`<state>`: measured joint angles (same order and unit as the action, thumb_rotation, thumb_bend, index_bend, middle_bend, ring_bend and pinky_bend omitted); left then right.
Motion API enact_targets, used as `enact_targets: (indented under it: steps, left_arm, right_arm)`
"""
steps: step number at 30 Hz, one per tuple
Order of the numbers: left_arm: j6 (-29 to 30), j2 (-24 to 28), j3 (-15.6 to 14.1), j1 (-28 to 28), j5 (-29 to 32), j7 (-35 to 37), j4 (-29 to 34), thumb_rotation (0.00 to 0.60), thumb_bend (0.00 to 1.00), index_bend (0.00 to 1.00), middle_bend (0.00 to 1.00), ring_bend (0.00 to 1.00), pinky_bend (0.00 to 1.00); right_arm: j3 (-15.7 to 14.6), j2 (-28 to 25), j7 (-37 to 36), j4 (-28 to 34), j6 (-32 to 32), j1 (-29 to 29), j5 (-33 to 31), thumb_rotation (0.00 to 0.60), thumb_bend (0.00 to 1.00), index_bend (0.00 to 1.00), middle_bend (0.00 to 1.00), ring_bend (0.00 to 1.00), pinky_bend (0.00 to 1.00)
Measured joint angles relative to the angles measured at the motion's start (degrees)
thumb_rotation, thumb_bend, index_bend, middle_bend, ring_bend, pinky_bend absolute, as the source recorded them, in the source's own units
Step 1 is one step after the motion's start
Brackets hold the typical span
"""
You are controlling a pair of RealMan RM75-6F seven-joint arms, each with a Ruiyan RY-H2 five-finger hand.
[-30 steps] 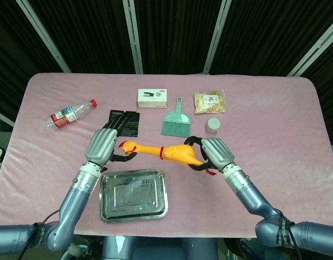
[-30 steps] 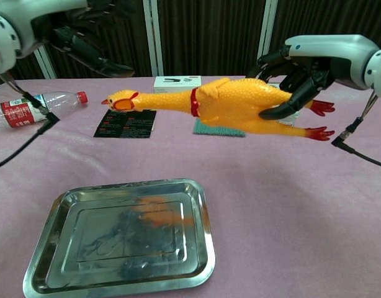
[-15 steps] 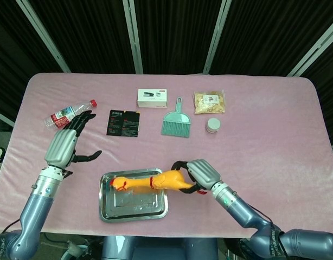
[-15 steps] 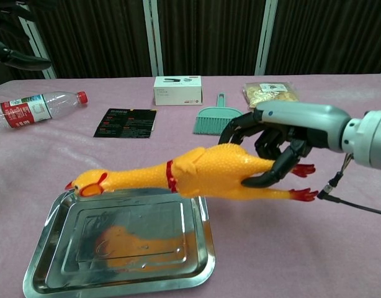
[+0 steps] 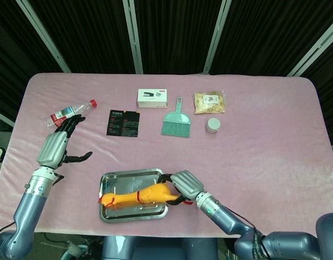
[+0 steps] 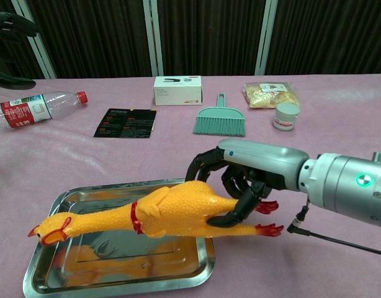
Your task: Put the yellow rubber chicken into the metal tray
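At lower centre, the chicken (image 6: 172, 214) is gripped at its rear by the right hand (image 6: 237, 183), its body stretched leftward over the tray (image 6: 44, 276). At far left, the left hand (image 5: 57, 146) is held spread, empty.

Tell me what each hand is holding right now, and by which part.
The right hand grips the yellow rubber chicken around its rear body, just ahead of the red feet, over the metal tray. The left hand holds nothing, fingers apart.
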<state>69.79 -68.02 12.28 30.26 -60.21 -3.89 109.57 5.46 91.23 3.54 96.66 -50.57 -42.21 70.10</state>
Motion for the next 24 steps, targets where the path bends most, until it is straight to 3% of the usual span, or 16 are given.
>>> enact_targets:
  steps: [14,24]
  left_arm:
    - [-2.1,-1.4,0.7,0.0,1.2,1.5,-2.6,0.6,0.17,0.12,0.04,0.04,0.17]
    - [-2.3,-1.3,1.2,-0.4,1.3,2.1,-3.0,0.6,0.17,0.12,0.04,0.04,0.17]
  right_arm:
    - [2.5,4.2,5.8,2.2,-2.1,-0.7,-4.4,0.6,0.47,1.0,0.78,0.73,0.77]
    - [4.3,9.0,8.2,0.0,-1.4,-2.8,-7.3,0.6,0.47,1.0,0.78,0.7,0.74]
